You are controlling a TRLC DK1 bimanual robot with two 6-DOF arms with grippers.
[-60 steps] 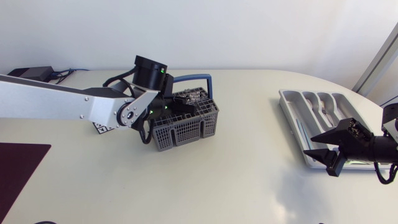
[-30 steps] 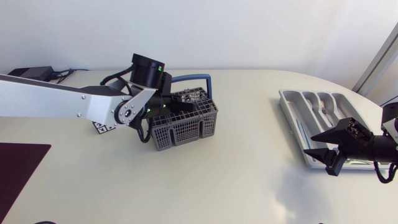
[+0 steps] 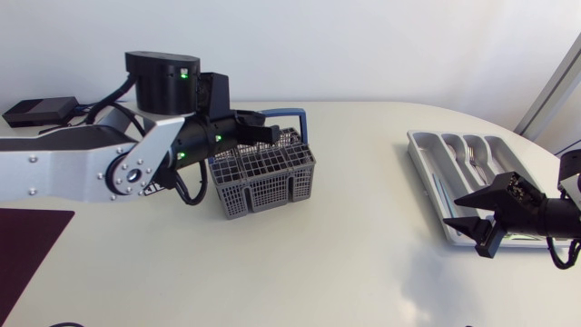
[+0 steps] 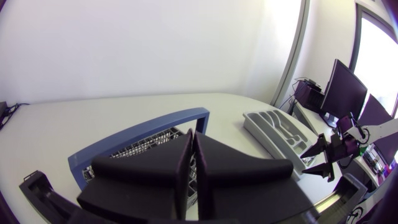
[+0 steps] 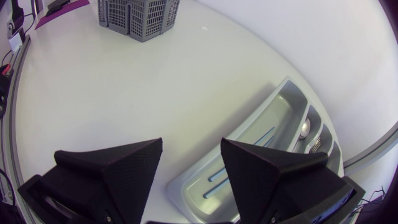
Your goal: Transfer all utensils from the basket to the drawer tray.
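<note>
Basket (image 3: pixel 263 179) and drawer tray (image 3: pixel 454 168) sit well apart on the pale table (image 3: pixel 345 263), the basket left of the middle and the tray near the right end. At the far left a dark purple mat (image 3: pixel 27 245) lies on the tabletop. The left arm comes in above it, and its left gripper (image 3: pixel 270 133) hangs over the basket's rear part, just beside the blue handle (image 3: pixel 281 114). In the left wrist view the two fingers (image 4: pixel 149 168) are pressed flat against each other, and nothing shows in the thin seam between them. The handle (image 4: pixel 143 134) and a strip of grey mesh lie just beneath them. From the head view the basket's gridded compartments show no utensils inside.

Across the bare middle of the table, the tray holds a fork (image 3: pixel 472 154) in one of its rear slots. The right wrist view also shows a spoon (image 5: pixel 305 128) in a neighbouring slot. The right gripper (image 3: pixel 452 212) hovers at the tray's near end, fingers spread wide (image 5: pixel 191 149) and grasping nothing.
</note>
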